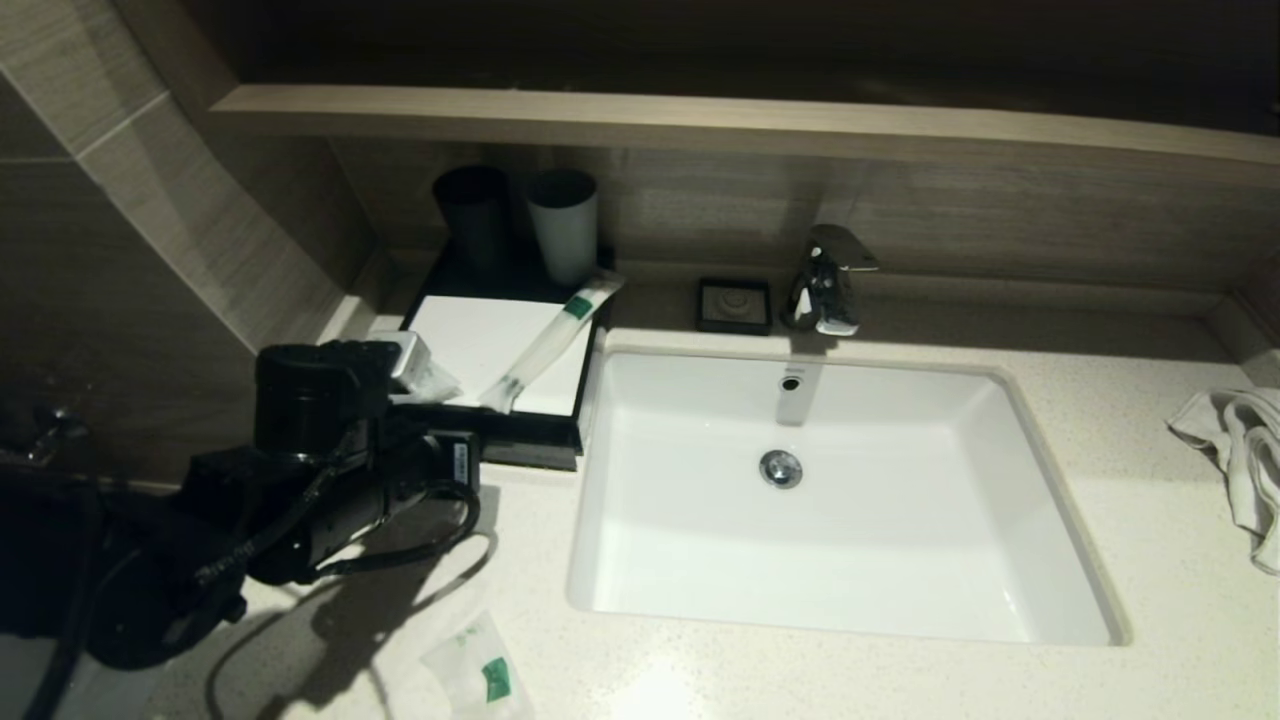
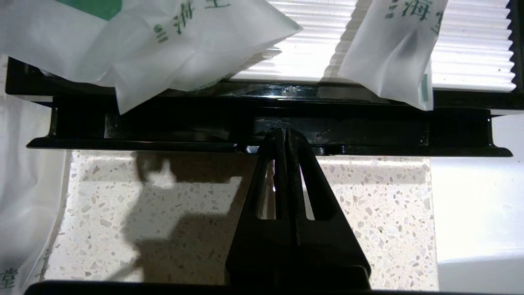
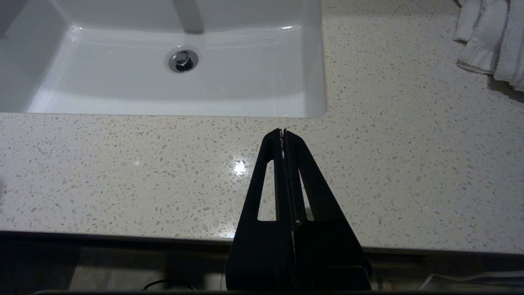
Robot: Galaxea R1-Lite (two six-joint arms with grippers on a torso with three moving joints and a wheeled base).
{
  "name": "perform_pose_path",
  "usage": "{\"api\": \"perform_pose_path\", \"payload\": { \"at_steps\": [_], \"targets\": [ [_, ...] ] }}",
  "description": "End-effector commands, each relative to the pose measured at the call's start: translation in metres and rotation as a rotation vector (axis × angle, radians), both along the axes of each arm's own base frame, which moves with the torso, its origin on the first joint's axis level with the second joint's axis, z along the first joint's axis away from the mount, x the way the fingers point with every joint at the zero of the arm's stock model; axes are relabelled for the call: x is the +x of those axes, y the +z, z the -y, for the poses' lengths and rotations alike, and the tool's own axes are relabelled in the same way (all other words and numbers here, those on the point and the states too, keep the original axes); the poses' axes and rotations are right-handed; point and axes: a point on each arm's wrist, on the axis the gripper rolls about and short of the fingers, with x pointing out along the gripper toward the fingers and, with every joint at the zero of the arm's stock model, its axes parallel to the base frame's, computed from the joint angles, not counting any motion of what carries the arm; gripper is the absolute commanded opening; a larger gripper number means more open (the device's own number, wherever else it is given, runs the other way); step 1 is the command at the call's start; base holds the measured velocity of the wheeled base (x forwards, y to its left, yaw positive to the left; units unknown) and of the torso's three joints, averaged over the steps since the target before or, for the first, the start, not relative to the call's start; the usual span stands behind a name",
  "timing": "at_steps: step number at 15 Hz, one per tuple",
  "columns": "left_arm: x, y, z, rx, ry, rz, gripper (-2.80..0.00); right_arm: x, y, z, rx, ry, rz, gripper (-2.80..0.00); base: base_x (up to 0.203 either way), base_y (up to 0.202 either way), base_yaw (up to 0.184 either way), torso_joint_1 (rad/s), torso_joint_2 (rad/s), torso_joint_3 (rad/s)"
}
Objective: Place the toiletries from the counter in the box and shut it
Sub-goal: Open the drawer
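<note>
The left claw, pressed shut on nothing, sits at the near edge of the black box, where two white sachets lie; a third sachet lies on the table nearer than the claw, probably next. The right claw hangs closed and empty near the sink's front rim.

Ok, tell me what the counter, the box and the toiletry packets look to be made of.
Counter: speckled stone or terrazzo-like composite, polished, going by the chips and the light glint.
Box: glossy black, probably plastic or lacquer; its front edge mirrors the light. The left gripper is shut at that edge.
Toiletry packets: thin frosted plastic film, matte and creased, with green print.
</note>
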Motion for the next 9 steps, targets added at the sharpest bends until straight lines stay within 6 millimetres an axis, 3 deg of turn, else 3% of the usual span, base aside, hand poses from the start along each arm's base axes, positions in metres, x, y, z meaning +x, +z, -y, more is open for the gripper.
{"api": "perform_pose_path", "payload": {
  "at_steps": [1, 9],
  "targets": [
    [0.0010, -0.0030, 0.0006, 0.001, 0.003, -0.002, -2.80, 0.0000, 0.0000, 0.0000, 0.000, 0.000, 0.000, -2.80, 0.000, 0.000, 0.000, 0.000, 0.00, 0.000],
    [0.0000, -0.0063, 0.0001, 0.001, 0.004, -0.006, -2.80, 0.0001, 0.0000, 0.0000, 0.000, 0.000, -0.001, -2.80, 0.000, 0.000, 0.000, 0.000, 0.00, 0.000]
  ]
}}
